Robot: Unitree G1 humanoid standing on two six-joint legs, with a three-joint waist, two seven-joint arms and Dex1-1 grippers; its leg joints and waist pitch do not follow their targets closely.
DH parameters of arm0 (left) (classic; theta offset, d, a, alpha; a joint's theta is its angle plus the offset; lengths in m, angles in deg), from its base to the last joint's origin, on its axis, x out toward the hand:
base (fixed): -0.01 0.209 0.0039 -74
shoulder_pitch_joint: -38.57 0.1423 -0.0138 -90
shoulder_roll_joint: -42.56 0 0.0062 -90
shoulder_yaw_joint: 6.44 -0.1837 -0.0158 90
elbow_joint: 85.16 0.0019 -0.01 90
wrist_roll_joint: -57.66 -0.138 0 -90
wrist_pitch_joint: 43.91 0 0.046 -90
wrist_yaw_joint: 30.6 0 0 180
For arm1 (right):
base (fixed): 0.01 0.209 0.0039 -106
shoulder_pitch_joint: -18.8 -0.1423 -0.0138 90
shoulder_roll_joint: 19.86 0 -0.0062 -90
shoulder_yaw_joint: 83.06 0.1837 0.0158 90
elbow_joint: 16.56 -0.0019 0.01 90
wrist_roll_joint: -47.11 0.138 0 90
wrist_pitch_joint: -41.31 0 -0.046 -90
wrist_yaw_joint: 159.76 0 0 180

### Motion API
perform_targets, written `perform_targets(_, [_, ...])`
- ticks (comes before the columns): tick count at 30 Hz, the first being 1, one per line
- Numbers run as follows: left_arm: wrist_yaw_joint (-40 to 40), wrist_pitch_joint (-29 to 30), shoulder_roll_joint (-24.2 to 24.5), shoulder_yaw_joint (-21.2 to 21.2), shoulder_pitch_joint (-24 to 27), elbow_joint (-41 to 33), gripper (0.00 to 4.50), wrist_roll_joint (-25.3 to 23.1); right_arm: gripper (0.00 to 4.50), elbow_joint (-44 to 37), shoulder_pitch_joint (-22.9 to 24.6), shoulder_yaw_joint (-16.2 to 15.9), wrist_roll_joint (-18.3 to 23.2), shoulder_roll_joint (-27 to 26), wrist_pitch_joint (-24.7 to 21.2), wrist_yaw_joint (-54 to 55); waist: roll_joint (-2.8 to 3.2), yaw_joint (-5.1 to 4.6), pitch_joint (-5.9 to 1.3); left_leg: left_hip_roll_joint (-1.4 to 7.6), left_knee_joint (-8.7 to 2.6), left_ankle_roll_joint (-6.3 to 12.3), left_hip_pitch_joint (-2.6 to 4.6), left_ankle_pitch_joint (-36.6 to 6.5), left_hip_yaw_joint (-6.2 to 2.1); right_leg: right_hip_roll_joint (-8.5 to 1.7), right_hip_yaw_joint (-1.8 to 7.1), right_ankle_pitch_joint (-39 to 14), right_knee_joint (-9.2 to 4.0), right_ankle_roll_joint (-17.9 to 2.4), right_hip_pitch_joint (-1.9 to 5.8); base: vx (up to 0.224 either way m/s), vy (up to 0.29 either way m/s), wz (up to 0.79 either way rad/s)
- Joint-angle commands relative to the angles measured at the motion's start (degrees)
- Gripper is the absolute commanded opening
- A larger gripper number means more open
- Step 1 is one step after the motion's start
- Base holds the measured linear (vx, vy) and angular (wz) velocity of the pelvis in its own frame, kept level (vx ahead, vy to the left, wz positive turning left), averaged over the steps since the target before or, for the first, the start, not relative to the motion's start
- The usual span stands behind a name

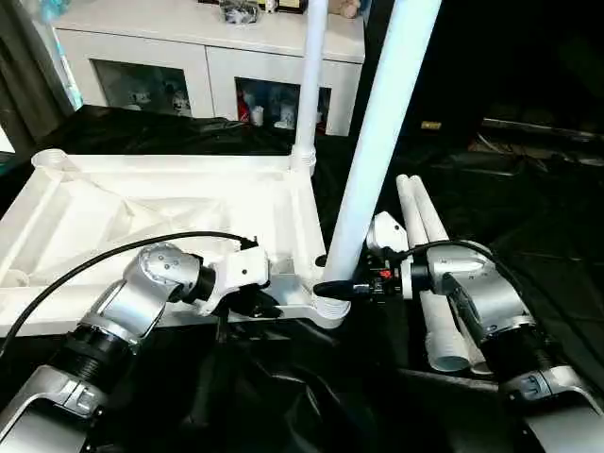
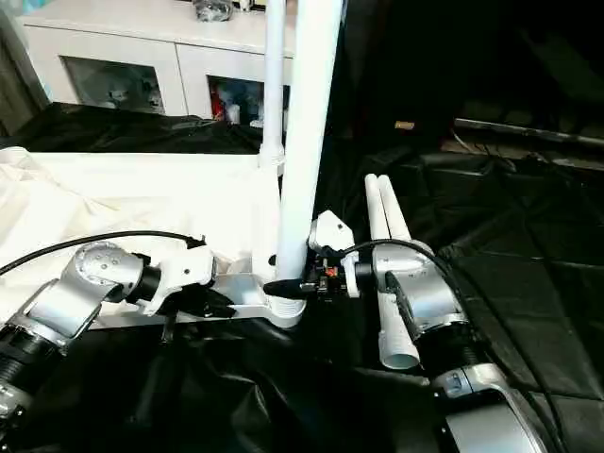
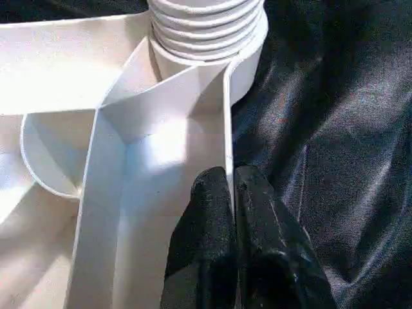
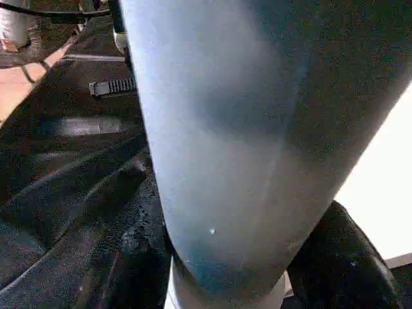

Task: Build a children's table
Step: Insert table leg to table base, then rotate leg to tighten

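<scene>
The tabletop (image 1: 179, 212) lies ribbed side up on the black sheeting (image 1: 528, 226), its long axis running across the robot's front. Two legs stand in sockets along its right-hand short edge. The far leg (image 1: 310, 85) rises upright from the far right corner; the near leg (image 1: 377, 142) rises from the near right corner socket (image 1: 330, 307), leaning a little to the right, and both are cut off by the frame's upper edge. Two more legs (image 1: 425, 264) lie side by side on the sheeting just right of the tabletop, pointing away from the robot, their near ends partly hidden behind the right forearm.

The right gripper (image 1: 342, 289) clasps the near leg just above its socket — the right wrist view shows dark fingers (image 4: 347, 257) on either side of the tube. The left gripper (image 3: 232, 193) is pinched onto the tabletop's thin near edge wall beside that corner; the left wrist view shows the leg's ribbed base (image 3: 206, 26) seated in the socket. A white cabinet (image 1: 208, 57) stands beyond the sheeting.
</scene>
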Motion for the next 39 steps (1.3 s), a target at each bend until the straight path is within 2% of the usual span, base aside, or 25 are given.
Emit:
perform_targets(1, [-0.6,-1.0,0.4,0.6,-1.6,-0.9,0.00,-0.2,1.87,6.0,6.0,-6.7,-6.2,1.9,-4.9,0.1,0.81,-0.10,-1.63,0.48,-3.23,2.89,-0.69,-1.1,0.87,-2.86,2.85,5.8,-2.28,-14.6,2.73,0.000,0.000,0.00])
perform_targets(5, [-1.3,-0.8,0.2,0.8,-1.7,-0.6,0.00,-0.5,1.87,9.5,4.8,-4.1,-6.0,-0.2,-4.1,6.1,0.79,-0.17,-1.36,0.50,-3.51,2.08,-0.72,-4.1,0.86,-3.05,2.95,1.6,-2.67,-13.9,2.66,0.000,0.000,0.00])
perform_targets(7, [-4.5,0.7,-0.8,1.2,-2.4,0.5,0.00,-1.7,1.87,15.6,1.9,0.2,-5.9,-3.8,-2.3,18.4,0.72,-0.49,-0.92,0.58,-4.05,0.56,-0.78,-8.7,0.79,-3.36,3.22,-6.2,-3.29,-12.6,2.31,0.000,0.000,0.00])
perform_targets(8, [-5.8,1.9,-1.3,1.3,-2.8,0.9,0.00,-2.2,1.87,17.9,0.7,1.7,-5.9,-5.1,-2.0,23.5,0.65,-0.72,-0.41,0.39,-4.42,-0.66,-0.85,-12.7,0.54,-3.37,3.25,-14.7,-4.01,-10.5,2.17,-0.061,-0.023,-0.05])
perform_targets(10, [-6.4,2.4,-1.6,1.4,-3.0,1.2,0.00,-2.4,1.87,18.7,0.2,2.2,-5.9,-5.6,-2.0,25.4,0.86,-1.05,-0.35,0.41,-4.58,-1.55,-0.45,-16.4,0.14,-3.64,3.30,-23.7,-4.73,-7.8,1.82,-0.076,-0.028,-0.08])
perform_targets(11, [-12.5,6.1,-3.8,1.9,-4.5,2.9,0.00,-4.5,1.87,22.4,-1.7,4.6,-5.7,-7.5,-1.8,34.3,0.88,-1.26,-0.38,0.62,-4.69,-1.89,-0.33,-16.9,0.04,-3.63,3.40,-24.0,-4.87,-7.3,1.57,-0.062,-0.018,-0.07])
perform_targets(12, [-12.7,6.2,-3.8,1.9,-4.5,3.0,0.00,-4.6,1.87,22.5,-1.8,4.6,-5.7,-7.6,-1.7,34.6,0.85,-1.44,-0.22,0.61,-4.74,-2.21,-0.27,-17.3,0.00,-3.56,3.37,-24.2,-4.89,-7.3,1.32,-0.055,-0.009,-0.03])
perform_targets(13, [-16.0,8.9,-5.4,2.3,-5.5,4.1,0.00,-5.4,1.87,24.3,-2.8,5.8,-5.4,-8.6,-1.7,38.9,0.79,-1.44,-0.15,0.44,-4.64,-2.28,0.08,-18.6,0.07,-3.41,3.27,-25.8,-5.20,-6.9,1.01,-0.055,-0.009,-0.03])
perform_targets(14, [-21.3,14.3,-8.5,3.3,-7.3,6.3,0.00,-6.1,1.87,27.0,-4.5,7.4,-4.9,-10.4,-1.7,45.9,0.72,-1.51,-0.31,0.37,-4.53,-2.29,0.09,-18.8,0.04,-3.41,3.27,-26.1,-5.10,-6.9,1.04,0.000,0.000,0.00])
perform_targets(15, [-21.5,14.6,-8.7,3.3,-7.4,6.4,0.00,-6.1,1.87,27.1,-4.6,7.4,-4.9,-10.5,-1.7,46.2,0.65,-1.52,-0.21,0.37,-4.57,-2.30,0.04,-18.3,0.03,-3.43,3.29,-26.0,-5.20,-6.9,0.98,0.000,0.000,0.00])
perform_targets(16, [-26.4,17.2,-12.1,3.4,-8.9,8.6,0.00,-7.0,1.87,29.9,-6.3,8.8,-4.1,-12.7,-1.6,51.9,1.02,-1.29,-0.35,0.24,-4.44,-2.01,-0.06,-17.6,0.01,-3.38,3.26,-25.3,-5.13,-6.8,1.09,0.000,0.000,0.00])
perform_targets(17, [-29.5,17.8,-14.5,3.1,-9.6,10.0,0.00,-7.8,1.87,31.4,-7.2,9.7,-3.4,-14.2,-1.6,54.8,0.70,-1.37,-0.39,0.30,-4.40,-2.05,0.02,-16.4,0.20,-3.32,3.39,-23.6,-5.16,-7.4,0.86,0.000,0.000,0.00])
perform_targets(18, [-29.5,17.8,-14.5,3.1,-9.6,10.0,0.00,-7.8,1.87,31.4,-7.2,9.7,-3.4,-14.2,-1.6,54.8,0.76,-1.16,-0.36,0.25,-4.36,-1.99,-0.05,-15.8,0.18,-3.34,3.37,-22.9,-5.13,-7.7,0.92,0.000,0.000,0.00])
perform_targets(19, [-34.2,19.2,-19.0,3.0,-10.6,12.1,0.00,-8.4,1.87,33.5,-8.6,10.9,-2.6,-16.5,-1.5,59.0,0.90,-1.09,-0.38,0.24,-4.26,-1.72,-0.04,-15.4,0.41,-3.20,3.48,-21.1,-5.02,-8.2,0.82,0.000,0.000,0.00])
perform_targets(21, [-36.0,19.8,-21.3,3.0,-10.9,12.7,0.00,-8.4,1.87,34.5,-9.2,11.2,-2.1,-17.6,-1.2,60.5,0.81,-0.78,-0.47,0.28,-4.24,-1.49,-0.32,-14.0,0.44,-3.09,3.44,-18.0,-4.70,-8.7,1.08,0.000,0.000,0.00])
perform_targets(22, [-38.8,20.8,-25.4,2.9,-11.1,13.3,0.00,-8.4,1.87,36.0,-10.0,11.4,-1.6,-19.3,-0.9,62.4,0.81,-0.43,-0.62,0.23,-4.11,-1.30,-0.41,-13.2,0.52,-3.09,3.47,-16.3,-4.55,-8.7,1.27,0.000,0.000,0.00])
perform_targets(23, [-39.6,21.2,-26.9,2.9,-11.1,13.4,0.00,-8.2,1.87,36.6,-10.3,11.4,-1.6,-19.8,-0.8,63.1,0.87,-0.11,-0.61,0.26,-4.17,-1.26,-0.56,-12.4,0.51,-3.07,3.45,-14.6,-4.41,-8.9,1.43,0.000,0.000,0.00])
perform_targets(25, [-40.2,22.5,-29.3,2.2,-10.9,13.1,0.00,-7.9,1.87,37.8,-10.9,11.2,-2.1,-21.0,-0.6,63.4,0.77,0.02,-0.71,0.22,-4.10,-0.99,-0.49,-12.1,0.60,-2.97,3.45,-12.8,-4.20,-9.1,1.45,0.000,0.000,0.00])
perform_targets(27, [-40.4,22.7,-29.6,2.0,-11.1,13.3,0.00,-8.0,1.87,38.4,-11.2,11.2,-2.4,-21.2,-0.3,63.8,0.76,-0.04,-0.75,0.13,-4.10,-0.69,-0.89,-11.1,0.49,-2.86,3.43,-11.0,-4.00,-9.2,1.75,0.000,0.000,0.00])
perform_targets(29, [-40.7,22.5,-29.2,2.0,-11.5,14.4,0.00,-8.3,1.87,39.2,-11.5,11.1,-3.1,-21.5,-0.1,63.5,0.96,-0.09,-0.91,0.05,-4.04,-0.48,-0.98,-9.8,0.46,-2.77,3.44,-8.5,-3.73,-9.3,1.91,0.000,0.000,0.00])
perform_targets(30, [-40.8,22.1,-28.4,2.3,-11.9,15.2,0.00,-8.6,1.87,39.8,-11.7,10.9,-3.8,-21.6,0.1,63.2,0.84,-0.20,-0.93,-0.10,-3.99,-0.25,-0.89,-9.8,0.59,-2.66,3.50,-7.8,-3.78,-9.6,1.85,0.000,0.000,0.00])
perform_targets(33, [-40.7,22.1,-27.9,2.6,-12.1,15.5,0.00,-8.7,1.87,40.1,-11.7,10.7,-4.0,-21.5,0.1,62.9,0.91,-0.20,-0.70,-0.12,-4.24,0.04,-0.79,-12.6,0.55,-2.73,3.68,-11.7,-4.21,-9.1,1.71,0.000,0.000,0.00])
perform_targets(34, [-40.9,22.0,-27.6,3.1,-12.3,15.9,0.00,-9.1,1.87,40.6,-12.0,11.0,-4.1,-21.6,0.4,63.0,0.86,-0.23,-0.61,-0.10,-4.37,0.14,-0.73,-14.2,0.47,-2.84,3.76,-14.8,-4.51,-8.3,1.57,0.000,0.000,0.00])
perform_targets(36, [-40.9,22.0,-27.6,3.1,-12.3,15.9,0.00,-9.2,1.87,40.6,-12.0,11.1,-4.1,-21.6,0.5,62.9,0.88,-0.30,-0.63,-0.07,-4.47,0.18,-0.71,-15.3,0.35,-2.93,3.83,-17.4,-4.79,-7.4,1.43,0.000,0.000,0.00])
perform_targets(39, [-41.0,22.3,-27.5,3.2,-12.4,15.8,0.00,-9.2,1.87,40.9,-12.3,11.4,-4.0,-21.8,0.5,62.6,0.90,-0.34,-0.56,0.01,-4.58,0.04,-0.69,-15.8,0.33,-2.82,3.88,-17.2,-4.81,-7.4,1.23,0.000,0.000,0.00])
